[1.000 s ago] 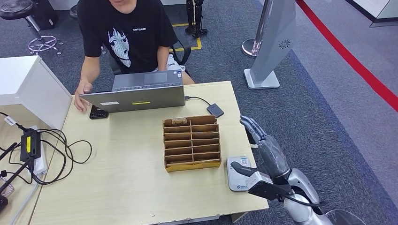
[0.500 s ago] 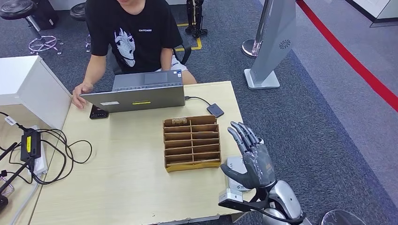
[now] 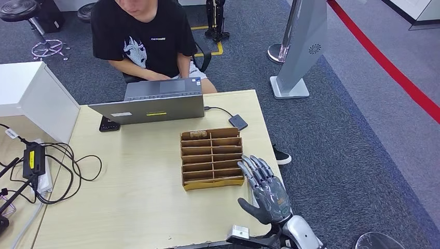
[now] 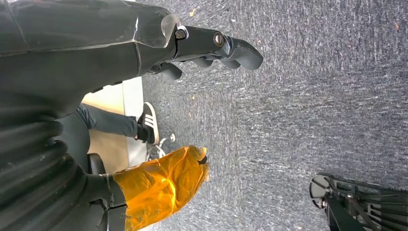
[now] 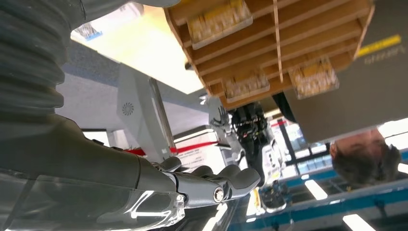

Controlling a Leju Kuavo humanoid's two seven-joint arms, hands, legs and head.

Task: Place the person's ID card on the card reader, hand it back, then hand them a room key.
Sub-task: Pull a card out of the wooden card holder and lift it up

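The wooden key rack (image 3: 212,158) sits in the middle of the light wood desk (image 3: 140,207), and everything else lines up around it. The robot's right hand (image 3: 265,194) hovers just beside the rack's near right corner, palm down, fingers (image 3: 255,168) spread and pointing away toward the far side, holding nothing. It hangs over the spot where the card reader would be, so I cannot see the reader or the ID card beneath it. The rack's slots hold yellowish key tags (image 5: 219,18), plain from the right wrist. Beyond the rack stands an open grey laptop (image 3: 153,104) with a person in a black T-shirt (image 3: 142,41) leaning over it. The left hand (image 4: 211,48) hangs over the carpet, fingers open and empty.
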